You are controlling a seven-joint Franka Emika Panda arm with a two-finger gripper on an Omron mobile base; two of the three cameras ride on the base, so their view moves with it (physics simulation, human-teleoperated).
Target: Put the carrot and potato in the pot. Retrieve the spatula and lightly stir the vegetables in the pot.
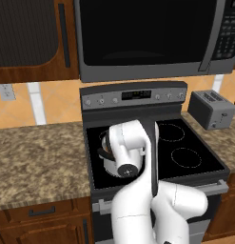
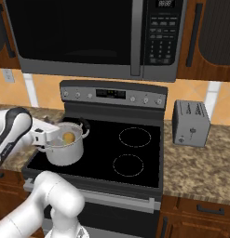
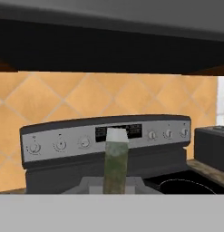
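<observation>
The silver pot [image 2: 65, 152] with black side handles stands on the stove's front left burner; in the left base view my arm covers most of the pot [image 1: 107, 164]. The tan-yellow potato [image 2: 69, 137] lies inside it. The carrot is hidden from me. My gripper [image 2: 56, 134] hangs at the pot's left rim, reaching over its mouth. In the hand view my gripper's closed fingers, mottled grey-green with a pale tip, rise straight up, in front of the stove's control panel [image 3: 81, 142]. The gripper is shut and empty.
A black glass stovetop [image 2: 130, 153] with two marked burners lies right of the pot. A silver toaster [image 2: 191, 123] sits on the granite counter [image 2: 200, 162] to the right. The microwave [image 2: 88, 37] hangs low above the stove. More counter [image 1: 38, 152] stretches left.
</observation>
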